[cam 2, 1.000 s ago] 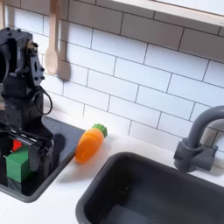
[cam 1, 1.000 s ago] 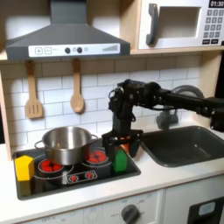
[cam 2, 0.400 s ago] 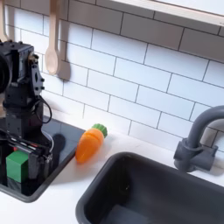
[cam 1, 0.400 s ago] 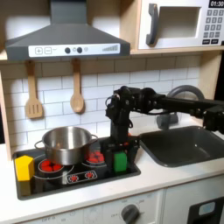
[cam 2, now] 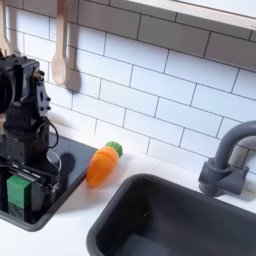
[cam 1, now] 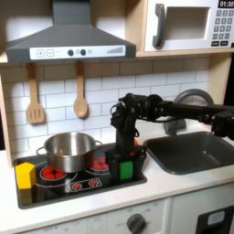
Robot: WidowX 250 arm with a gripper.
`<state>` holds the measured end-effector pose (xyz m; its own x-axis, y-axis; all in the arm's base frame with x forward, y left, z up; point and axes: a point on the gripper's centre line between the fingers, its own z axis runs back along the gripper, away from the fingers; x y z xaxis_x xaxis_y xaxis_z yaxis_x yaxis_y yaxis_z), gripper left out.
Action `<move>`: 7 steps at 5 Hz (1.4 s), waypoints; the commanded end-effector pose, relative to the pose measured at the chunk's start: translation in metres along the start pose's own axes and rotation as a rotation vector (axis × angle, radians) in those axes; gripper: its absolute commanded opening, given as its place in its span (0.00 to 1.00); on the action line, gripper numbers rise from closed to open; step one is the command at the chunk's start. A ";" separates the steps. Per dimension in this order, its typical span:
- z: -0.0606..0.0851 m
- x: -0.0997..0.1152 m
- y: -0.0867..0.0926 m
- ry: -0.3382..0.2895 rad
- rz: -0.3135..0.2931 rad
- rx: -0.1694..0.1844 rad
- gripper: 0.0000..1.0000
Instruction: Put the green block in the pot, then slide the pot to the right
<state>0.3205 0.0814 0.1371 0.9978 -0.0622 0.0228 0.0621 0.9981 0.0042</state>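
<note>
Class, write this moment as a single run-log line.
gripper: lowered around small green block on stovetop, grasp unclear | shiny silver metal pot: rear burner, block not inside | orange carrot: beside sink

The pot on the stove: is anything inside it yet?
Nothing shows above the rim of the pot, but its wall hides the inside from this angle. The green block is outside it, on the stovetop between the fingers of the gripper.

**Count of things on the toy kitchen**

One pot (cam 1: 69, 151). One green block (cam 1: 126, 168). One yellow block (cam 1: 25, 175). One carrot (cam 2: 101, 164). Two wooden utensils: a slotted spatula (cam 1: 35, 97) and a spoon (cam 1: 80, 93). One sink (cam 1: 190, 152), one faucet (cam 2: 224, 160), one microwave (cam 1: 190, 26), one range hood (cam 1: 69, 35). One gripper (cam 1: 127, 166).
</note>
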 end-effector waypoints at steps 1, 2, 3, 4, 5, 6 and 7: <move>-0.002 -0.002 0.001 0.000 0.006 -0.008 0.00; -0.003 -0.003 0.000 0.004 0.006 -0.002 0.00; -0.001 -0.003 0.001 -0.007 0.016 -0.011 0.00; 0.012 -0.004 0.001 -0.027 0.020 -0.019 0.00; 0.022 -0.005 0.000 -0.026 0.033 -0.042 0.00; 0.044 -0.002 0.000 -0.062 0.037 -0.046 0.00; 0.063 0.000 0.006 -0.100 0.052 -0.047 0.00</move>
<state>0.3190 0.0893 0.1984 0.9925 -0.0060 0.1224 0.0119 0.9988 -0.0475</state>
